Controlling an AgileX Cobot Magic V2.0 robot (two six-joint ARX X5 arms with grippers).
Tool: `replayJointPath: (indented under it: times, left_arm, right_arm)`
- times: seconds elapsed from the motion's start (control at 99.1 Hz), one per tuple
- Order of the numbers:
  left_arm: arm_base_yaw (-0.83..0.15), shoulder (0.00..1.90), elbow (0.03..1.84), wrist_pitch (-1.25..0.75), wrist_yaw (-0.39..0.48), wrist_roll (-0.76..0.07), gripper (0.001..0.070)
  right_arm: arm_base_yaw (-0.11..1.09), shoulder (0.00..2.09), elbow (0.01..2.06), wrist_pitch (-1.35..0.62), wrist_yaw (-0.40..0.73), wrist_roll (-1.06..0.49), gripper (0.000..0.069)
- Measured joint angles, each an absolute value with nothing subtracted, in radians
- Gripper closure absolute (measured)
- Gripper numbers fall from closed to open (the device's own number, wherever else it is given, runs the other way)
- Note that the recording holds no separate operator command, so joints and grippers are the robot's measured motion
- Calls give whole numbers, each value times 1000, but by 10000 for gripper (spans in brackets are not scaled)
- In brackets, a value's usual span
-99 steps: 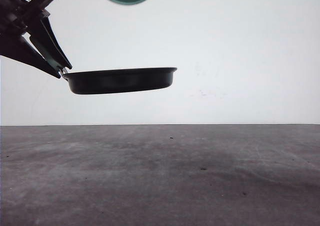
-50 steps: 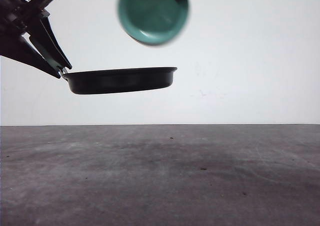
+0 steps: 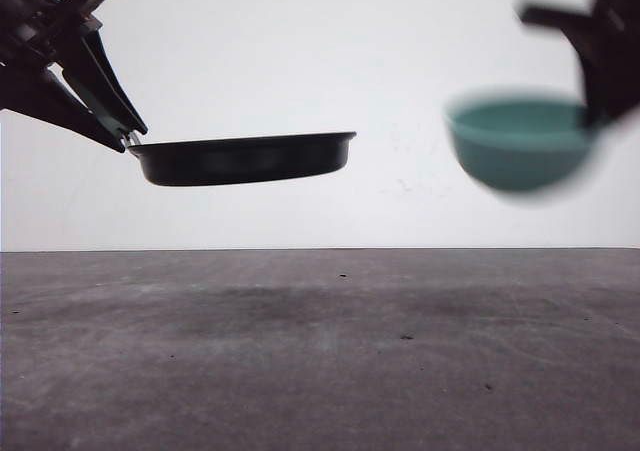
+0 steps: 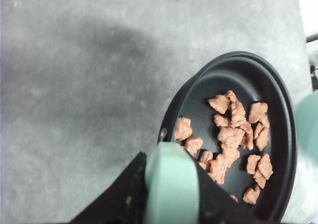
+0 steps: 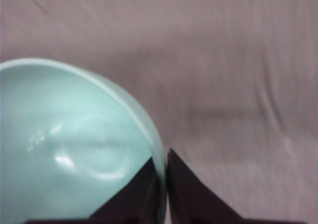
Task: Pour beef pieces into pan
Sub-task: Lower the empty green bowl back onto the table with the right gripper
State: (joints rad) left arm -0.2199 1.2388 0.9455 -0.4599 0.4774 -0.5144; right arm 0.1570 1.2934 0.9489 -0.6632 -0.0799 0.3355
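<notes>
Beef pieces (image 4: 233,134) lie scattered over the floor of the pan (image 3: 243,159), small pinkish-brown chunks, some touching, none stacked high. From the left wrist view I count well over a dozen, all inside the rim. I judge the pour done, since the bowl (image 3: 520,143) looks empty in the right wrist view: smooth pale green inside, nothing on it.

My left gripper (image 3: 128,136) is clamped on the pan's mint-green handle (image 4: 171,184), fingers pressed against both its sides, and holds the pan level, well above the table (image 3: 320,351). I reckon the pan is the heavier item here, stiff metal, with its weight hanging out beyond the handle, so a grip that far from the centre wants firm pressure to stop it drooping or twisting. The handle looks rounded and smooth; it could roll between the fingers if the pan tips.

The meat is light and soft, and I'd guess a little tacky, so it should stay put on a level pan but would slide on the dark coating if tilted.

My right gripper (image 5: 166,167) pinches the rim of the bowl, one finger inside and one outside, closed tight on the thin wall. The bowl sits upright, well to the right of the pan and at about the same height. It is blurred in the front view. It looks light and rigid.
</notes>
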Motion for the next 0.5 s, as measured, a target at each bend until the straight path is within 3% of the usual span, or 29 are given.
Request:
replayJointPath:
  times: [0.111,0.504]
  left_arm:
    - [-220,1239,945,-447,478,-515,650]
    - [-220,1239,945,-471,478,-515,650]
  right_arm:
    - [97,1396,923,-665,-173,321,679]
    - [84,1520,927,-666,-214,284,675]
